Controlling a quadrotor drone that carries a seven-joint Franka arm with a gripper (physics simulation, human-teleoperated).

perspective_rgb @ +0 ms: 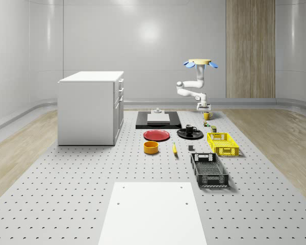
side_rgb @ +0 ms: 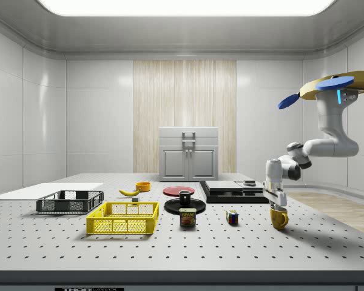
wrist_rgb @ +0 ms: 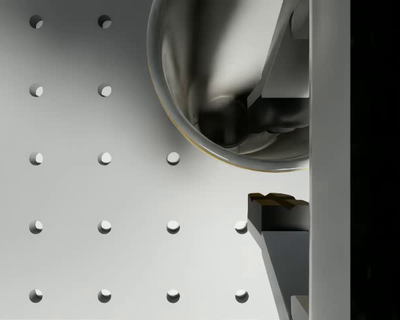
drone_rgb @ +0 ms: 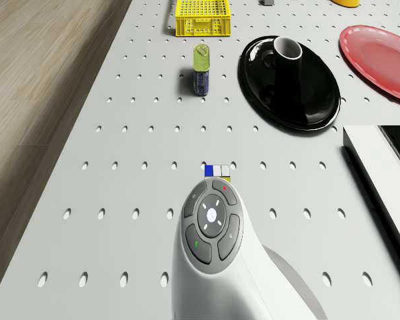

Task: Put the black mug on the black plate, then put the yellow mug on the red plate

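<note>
The yellow mug [side_rgb: 279, 219] stands on the table near its back right corner in the whole-scene view [perspective_rgb: 207, 116]. My gripper [side_rgb: 277, 205] reaches down onto it, open. In the wrist view one finger [wrist_rgb: 280, 100] is inside the mug [wrist_rgb: 207, 87] and the other finger [wrist_rgb: 275, 207] is outside, with a small gap to the wall. The drone [perspective_rgb: 200, 64] hovers above that corner. The black mug [perspective_rgb: 190, 129] stands on the black plate [perspective_rgb: 198, 136]. The red plate [perspective_rgb: 156, 135] lies bare beside it.
A colour cube [drone_rgb: 218, 171] and a can [drone_rgb: 201, 70] stand between the yellow mug and the black plate. A yellow basket [perspective_rgb: 223, 143], a black basket [perspective_rgb: 209, 170], an orange bowl [perspective_rgb: 151, 147] and a banana [perspective_rgb: 174, 148] lie nearer the front. A white cabinet [perspective_rgb: 91, 107] stands at the left.
</note>
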